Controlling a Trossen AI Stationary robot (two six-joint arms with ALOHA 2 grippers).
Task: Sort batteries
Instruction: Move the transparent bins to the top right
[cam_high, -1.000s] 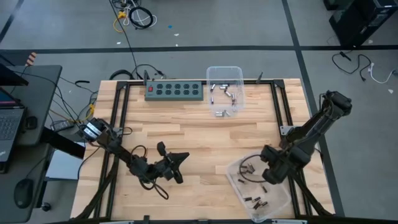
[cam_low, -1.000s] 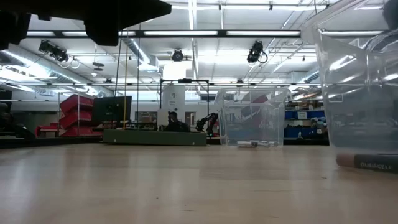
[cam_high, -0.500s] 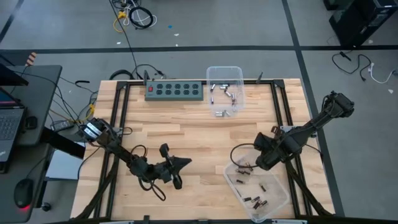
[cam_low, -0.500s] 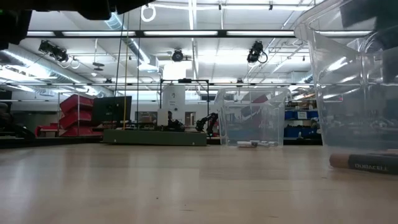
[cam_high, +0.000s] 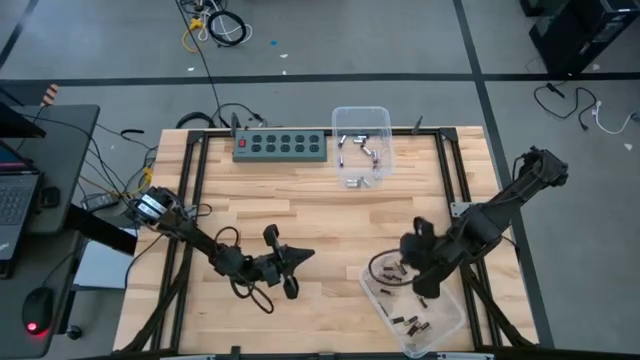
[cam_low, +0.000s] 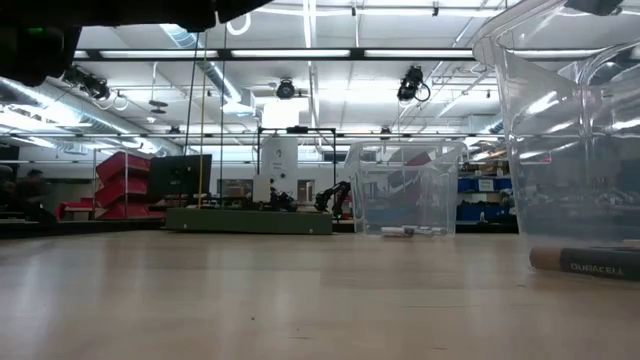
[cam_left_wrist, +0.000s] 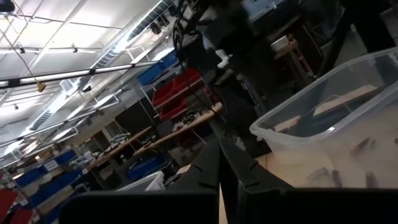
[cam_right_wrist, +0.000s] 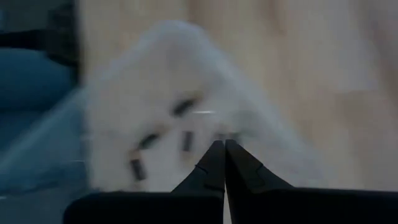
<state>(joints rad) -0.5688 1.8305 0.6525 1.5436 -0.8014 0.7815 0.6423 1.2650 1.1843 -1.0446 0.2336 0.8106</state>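
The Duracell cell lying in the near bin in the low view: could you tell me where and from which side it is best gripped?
Grip the cell across its round middle, coming straight down from above. It lies flat in the clear bin with its long side showing, so its ends offer little hold. The clear bin stands around it, so a level approach from any side looks blocked; I would set the fingers across its width.

A green power strip (cam_high: 281, 146) with dark sockets was set along the table's (cam_high: 320, 215) far edge, upper centre of the high view. A laptop (cam_high: 14, 200) was seen at the left edge, a mouse (cam_high: 37, 310) lower left (on a grey desk). Cables (cam_high: 215, 25) were coiled on the floor, top centre.
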